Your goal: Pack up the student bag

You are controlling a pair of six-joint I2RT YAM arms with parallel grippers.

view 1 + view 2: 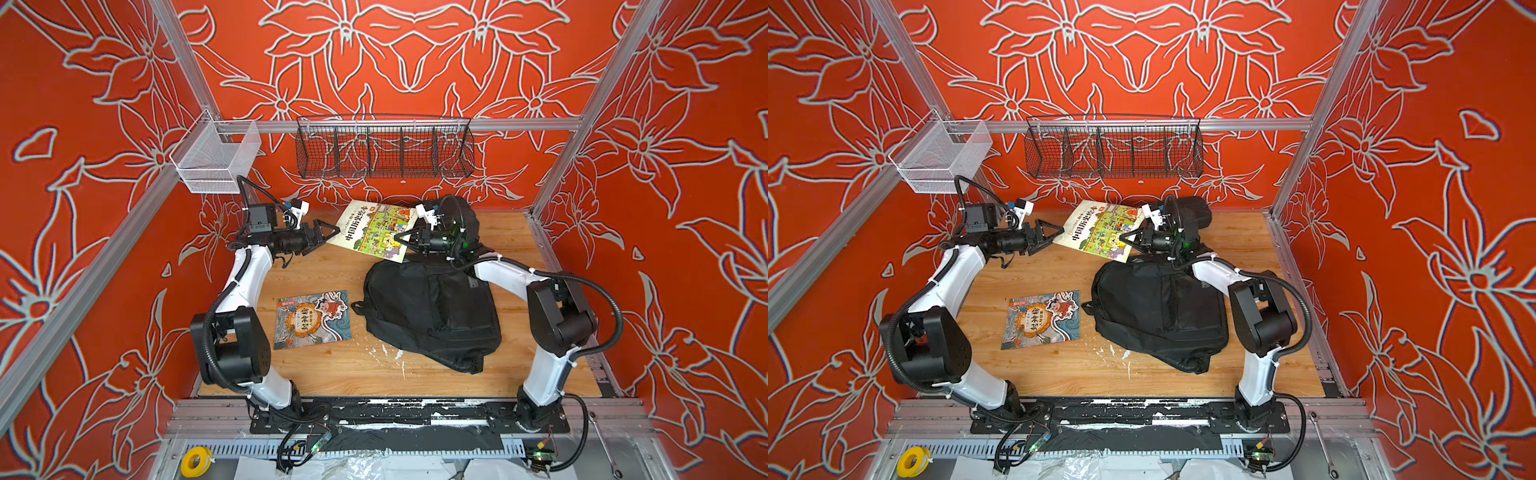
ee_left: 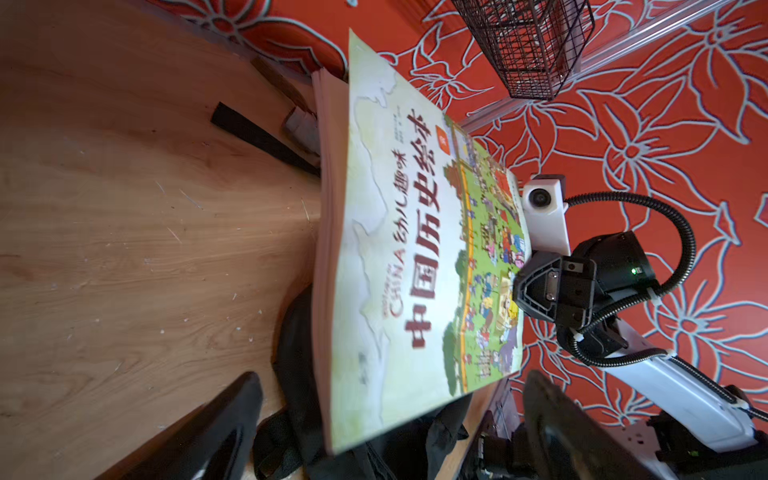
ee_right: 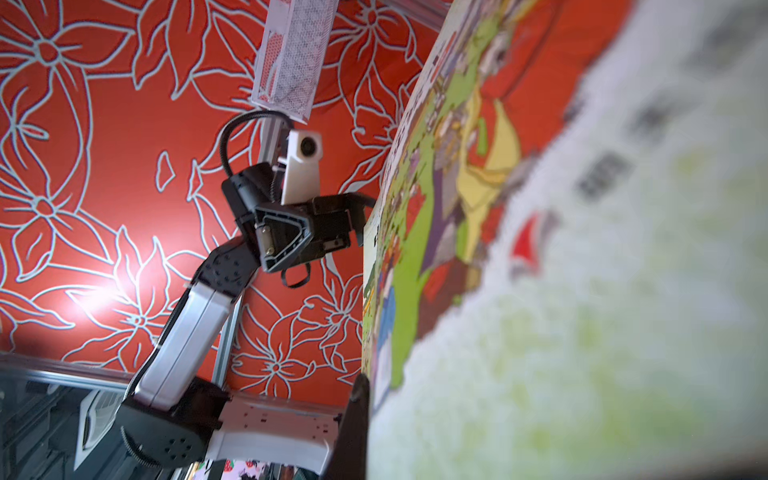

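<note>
Top views: my right gripper (image 1: 400, 240) clamps a book (image 1: 374, 224) over the bag (image 1: 428, 307). My left gripper (image 1: 326, 237) sits beside it, jaws apart. Another book (image 1: 311, 318) lies unpacked, so I judge packing barely begun.

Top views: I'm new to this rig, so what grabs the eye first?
The red floral walls, then the big picture book held tilted at the back by the shut right pincer, the open left pincer at its left edge. The black student bag lies partly beneath, a smaller book flat to its left.
</note>
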